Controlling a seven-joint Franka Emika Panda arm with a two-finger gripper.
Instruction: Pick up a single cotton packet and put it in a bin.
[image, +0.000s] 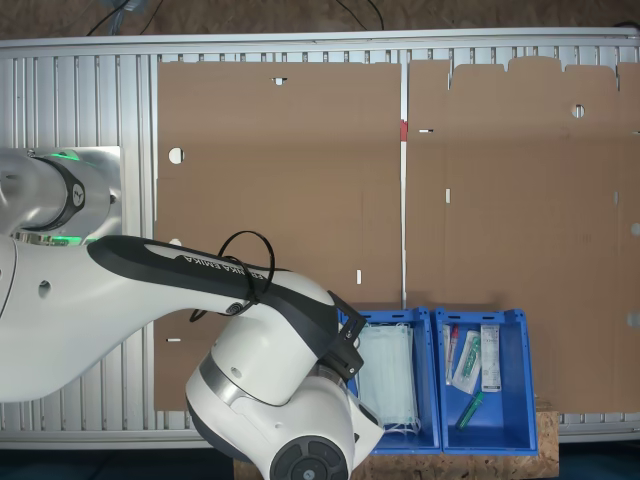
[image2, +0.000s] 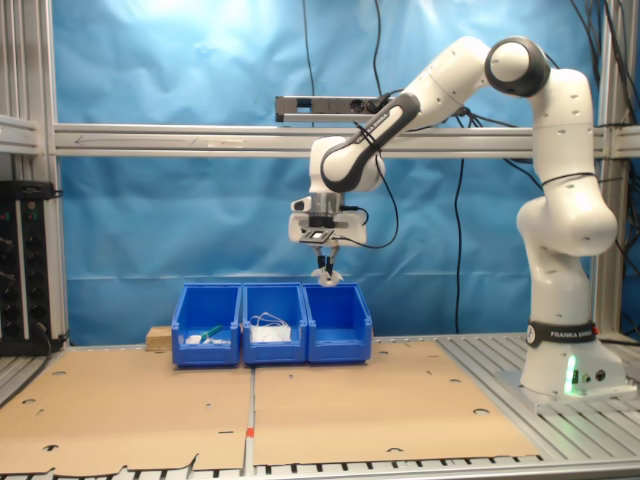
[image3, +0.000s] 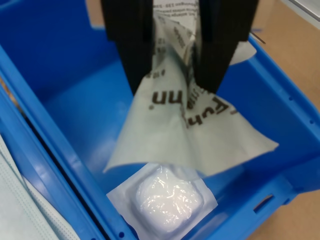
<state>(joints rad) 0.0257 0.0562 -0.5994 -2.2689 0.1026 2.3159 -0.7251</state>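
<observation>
My gripper (image2: 327, 268) hangs just above the blue bin (image2: 338, 326) at the row's end toward the second exterior view's right. It is shut on a cotton packet (image2: 329, 279). In the wrist view the two black fingers (image3: 131, 60) of the gripper (image3: 172, 85) pinch the crumpled white printed label of that cotton packet (image3: 185, 125), which dangles over the bin (image3: 75, 70). Beneath it, by the bin's wall, is another packet (image3: 169, 198) with a white cotton pad under clear plastic. In the first exterior view the arm's wrist covers the gripper.
Three blue bins stand side by side. The middle one (image2: 275, 326) (image: 432, 380) holds pale green masks (image: 388, 375). The bin with tube and syringe packs (image2: 207, 326) (image: 520, 380) is at the other end. Brown cardboard (image2: 350, 400) covers the table in front.
</observation>
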